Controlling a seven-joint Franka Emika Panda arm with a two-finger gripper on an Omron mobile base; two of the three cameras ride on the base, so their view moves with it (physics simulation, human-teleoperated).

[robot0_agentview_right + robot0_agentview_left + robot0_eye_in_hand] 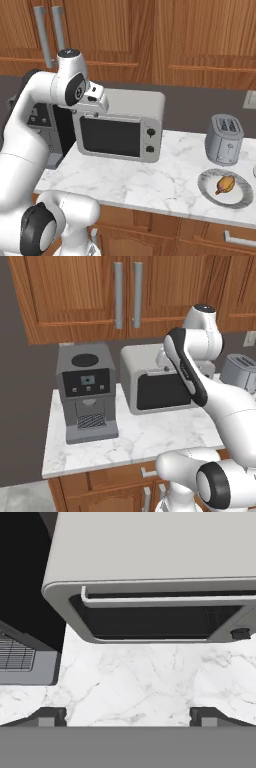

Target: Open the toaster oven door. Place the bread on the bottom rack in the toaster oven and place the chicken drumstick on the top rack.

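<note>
- Two fingertips of the gripper (pixel 128 714) stand wide apart with nothing between them, above the marble counter (pixel 145 682), near side of the toaster oven (pixel 120 125).
- Toaster oven door (pixel 150 619) is shut, its bar handle (pixel 165 601) along the top edge.
- Chicken drumstick (pixel 225 184) lies on a plate (pixel 239 196), far right, near the silver toaster (pixel 224 139).
- Coffee machine (pixel 86 390) stands left of the oven.

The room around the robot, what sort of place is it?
A kitchen, it seems, and a computer-drawn one. A marble counter under wooden cabinets carries a toaster oven, a coffee machine and a toaster, with food on a plate nearby.
</note>
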